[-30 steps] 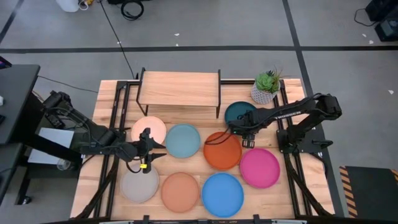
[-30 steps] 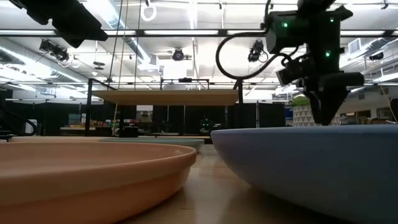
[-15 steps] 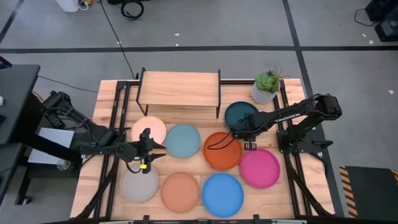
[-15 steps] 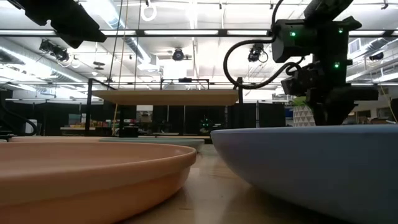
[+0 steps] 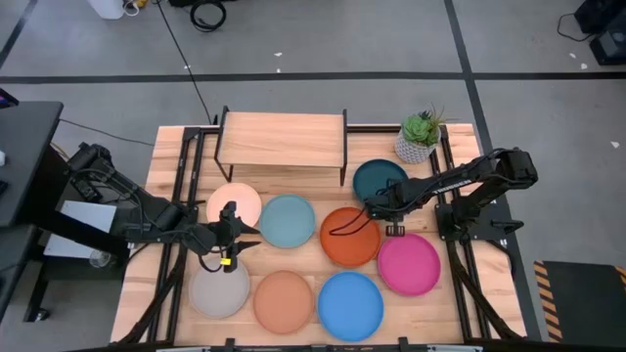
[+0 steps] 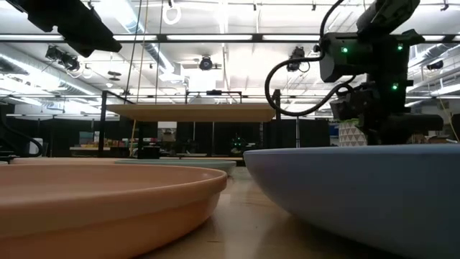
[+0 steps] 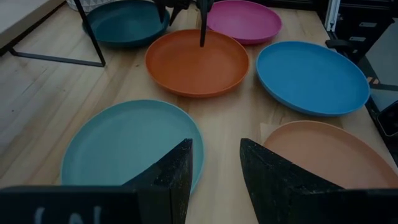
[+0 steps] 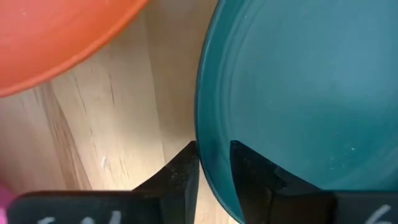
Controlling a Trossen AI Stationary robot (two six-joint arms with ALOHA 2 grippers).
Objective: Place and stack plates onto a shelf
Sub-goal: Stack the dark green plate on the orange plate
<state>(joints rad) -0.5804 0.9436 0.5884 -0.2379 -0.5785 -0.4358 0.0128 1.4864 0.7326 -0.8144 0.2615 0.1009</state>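
Eight plates lie flat on the slatted table: cream (image 5: 234,203), light blue (image 5: 288,221), orange (image 5: 349,237), dark teal (image 5: 381,178), magenta (image 5: 409,263), grey (image 5: 219,291), terracotta (image 5: 284,301) and bright blue (image 5: 349,305). The shelf (image 5: 284,140) stands at the far edge with a bare top board. My right gripper (image 8: 214,163) is low at the dark teal plate's edge nearest the orange plate, open, with one finger on each side of the rim. My left gripper (image 7: 216,168) is open and hovers near the cream and light blue plates, touching nothing. My right gripper comes from above, pointing down, at the dark teal plate's rim (image 8: 208,149) on the side facing the orange plate. One finger (image 8: 249,171) is inside the plate and one (image 8: 185,171) is outside over the wood. Whether the fingers touch the rim, I cannot tell. The plate lies flat on the table.
A small potted plant (image 5: 421,137) stands at the far right corner, just beyond the dark teal plate. The shelf's black legs (image 5: 344,166) stand close to that plate. Black rails run along the table's left and right sides. The orange plate (image 8: 56,37) lies close beside my right gripper.
My right gripper has moved down and slightly toward the table's right edge, from just above the dark teal plate's rim to that rim. No plate has moved.
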